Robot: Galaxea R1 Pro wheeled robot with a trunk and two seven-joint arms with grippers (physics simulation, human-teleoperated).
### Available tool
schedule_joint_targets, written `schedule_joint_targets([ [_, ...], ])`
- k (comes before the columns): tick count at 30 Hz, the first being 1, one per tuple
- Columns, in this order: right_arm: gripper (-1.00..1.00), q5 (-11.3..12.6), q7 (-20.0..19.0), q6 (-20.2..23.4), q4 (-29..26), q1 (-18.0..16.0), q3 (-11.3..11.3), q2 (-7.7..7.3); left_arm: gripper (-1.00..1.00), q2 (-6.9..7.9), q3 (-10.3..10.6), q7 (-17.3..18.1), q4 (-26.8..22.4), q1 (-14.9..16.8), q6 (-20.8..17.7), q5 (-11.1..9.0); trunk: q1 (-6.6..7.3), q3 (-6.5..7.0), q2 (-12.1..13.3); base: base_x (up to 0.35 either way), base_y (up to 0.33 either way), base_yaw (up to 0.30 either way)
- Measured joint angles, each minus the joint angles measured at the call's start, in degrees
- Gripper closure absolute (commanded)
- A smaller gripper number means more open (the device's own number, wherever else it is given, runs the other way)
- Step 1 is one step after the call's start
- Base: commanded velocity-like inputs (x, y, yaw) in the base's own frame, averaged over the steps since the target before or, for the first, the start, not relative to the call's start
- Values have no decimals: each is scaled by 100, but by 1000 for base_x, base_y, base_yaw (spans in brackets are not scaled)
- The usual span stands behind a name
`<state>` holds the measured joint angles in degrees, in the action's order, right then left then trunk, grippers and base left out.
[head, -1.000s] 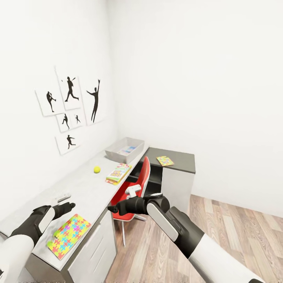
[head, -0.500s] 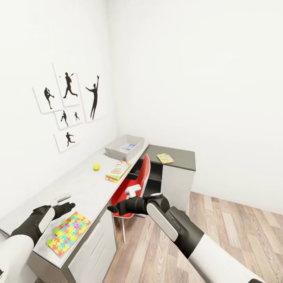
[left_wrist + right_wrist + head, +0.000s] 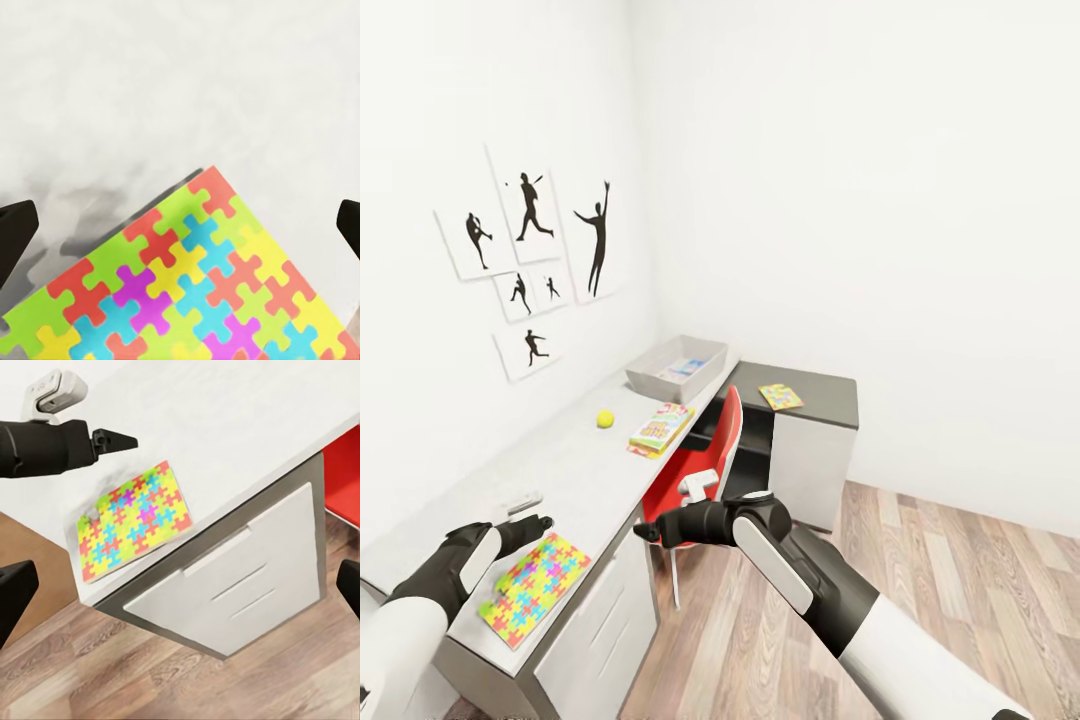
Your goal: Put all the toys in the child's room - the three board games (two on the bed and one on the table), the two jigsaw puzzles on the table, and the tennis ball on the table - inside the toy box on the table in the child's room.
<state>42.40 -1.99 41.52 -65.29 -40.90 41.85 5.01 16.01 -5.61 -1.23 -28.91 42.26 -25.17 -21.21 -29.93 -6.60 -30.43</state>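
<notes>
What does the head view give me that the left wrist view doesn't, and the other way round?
Head view alone: the toy box with a game box inside, the tennis ball, a board game, the second jigsaw puzzle on the dark desk, the red chair and both arms. Left wrist view alone: the interlocking pieces up close, between the left gripper's wide-open fingers. Both: the near jigsaw puzzle on the table.
</notes>
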Motion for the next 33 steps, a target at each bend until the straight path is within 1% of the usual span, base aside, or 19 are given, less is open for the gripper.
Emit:
schedule_joint_targets([
  [3,-100,-3,0,0,0,0,2,3,-100,-1,148,-28,0,3,25,4,0,-27,0,0,0,0],
  [4,-100,-8,0,0,0,0,4,4,-100,-3,227,-65,7,1,80,8,0,-37,0,0,0,0],
  [6,-100,-13,0,0,0,0,6,6,-100,-14,303,-125,21,4,166,7,0,-55,0,0,0,0],
  [7,-100,-18,0,0,0,0,7,6,-100,-43,361,-218,31,2,254,6,0,-64,0,0,0,0],
  [8,-100,-20,0,0,0,0,7,7,-100,-61,386,-282,35,2,298,5,0,-73,0,0,0,0],
  [11,-100,-32,0,-2,0,0,6,2,-100,-131,450,-623,43,2,420,3,0,-100,0,0,0,0],
  [13,-100,-38,0,-5,0,0,5,-1,-100,-150,465,-749,46,2,450,2,0,-119,0,0,0,0],
  [16,-100,-42,0,-7,0,0,6,-6,-100,-161,475,-827,47,1,473,3,0,-146,0,0,0,0],
  [33,-100,-44,0,-9,0,0,9,-10,-100,-178,481,-881,48,0,576,1,0,-301,-1,0,0,0],
])
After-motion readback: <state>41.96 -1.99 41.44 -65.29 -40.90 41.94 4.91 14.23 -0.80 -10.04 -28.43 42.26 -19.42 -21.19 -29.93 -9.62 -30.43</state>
